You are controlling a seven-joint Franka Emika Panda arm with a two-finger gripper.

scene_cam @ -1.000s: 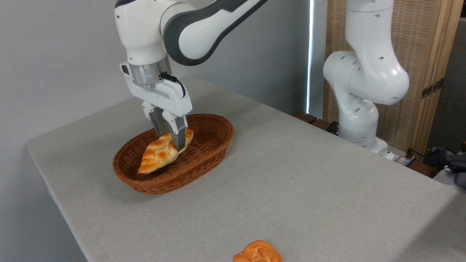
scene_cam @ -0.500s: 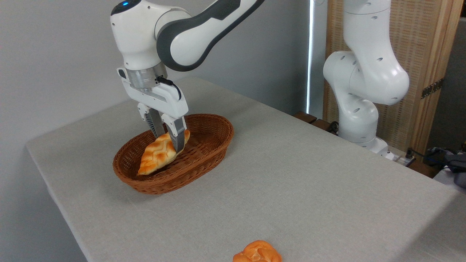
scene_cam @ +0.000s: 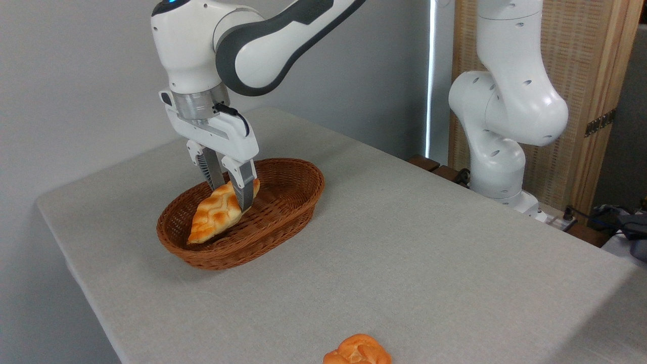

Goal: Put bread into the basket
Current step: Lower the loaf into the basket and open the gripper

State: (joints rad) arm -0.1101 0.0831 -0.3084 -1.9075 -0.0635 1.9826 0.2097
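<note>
On the grey counter (scene_cam: 404,242), the pincer (scene_cam: 233,194) pinches the bread (scene_cam: 215,215) low inside the basket (scene_cam: 283,215) at far left; only release remains.

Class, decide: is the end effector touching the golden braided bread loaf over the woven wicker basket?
Touching. The fixed camera shows the end effector with both fingers pressed against the golden braided bread loaf, tilted in the reddish-brown woven wicker basket.
</note>
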